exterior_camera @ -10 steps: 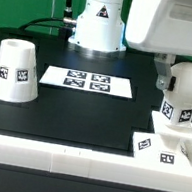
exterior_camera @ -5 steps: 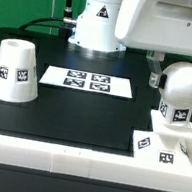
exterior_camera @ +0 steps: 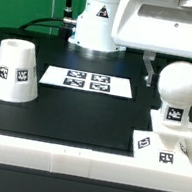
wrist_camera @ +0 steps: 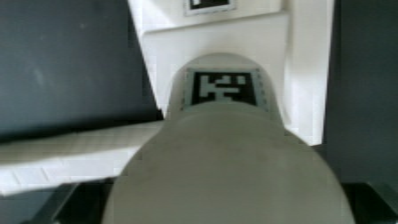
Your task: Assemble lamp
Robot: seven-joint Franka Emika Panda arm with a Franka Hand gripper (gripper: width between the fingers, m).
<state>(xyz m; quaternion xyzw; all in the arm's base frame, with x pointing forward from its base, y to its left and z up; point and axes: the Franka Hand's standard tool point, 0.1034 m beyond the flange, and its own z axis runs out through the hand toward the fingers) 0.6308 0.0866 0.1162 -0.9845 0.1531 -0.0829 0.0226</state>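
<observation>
The round white bulb (exterior_camera: pixel 179 83) stands upright on the low square base (exterior_camera: pixel 157 131) at the exterior view's right. My gripper (exterior_camera: pixel 175 85) comes down from above around the ball; one finger (exterior_camera: pixel 149 68) lies against its left side, the other is hidden behind it. The jaws look shut on the bulb. In the wrist view the bulb (wrist_camera: pixel 222 160) fills the space between the fingers of my gripper (wrist_camera: pixel 217 205), with its tagged neck and the base (wrist_camera: pixel 175 40) beyond. The tapered shade (exterior_camera: pixel 15 70) stands mouth down at the exterior view's left, apart from the rest.
The marker board (exterior_camera: pixel 86 80) lies flat in the middle of the black table. The arm's white pedestal (exterior_camera: pixel 99 24) stands behind it. A white rail (exterior_camera: pixel 73 161) runs along the front edge; it also shows in the wrist view (wrist_camera: pixel 71 150).
The bulb still stands upright on the base and its neck tag has turned round. My gripper has shifted toward the exterior view's left with it.
</observation>
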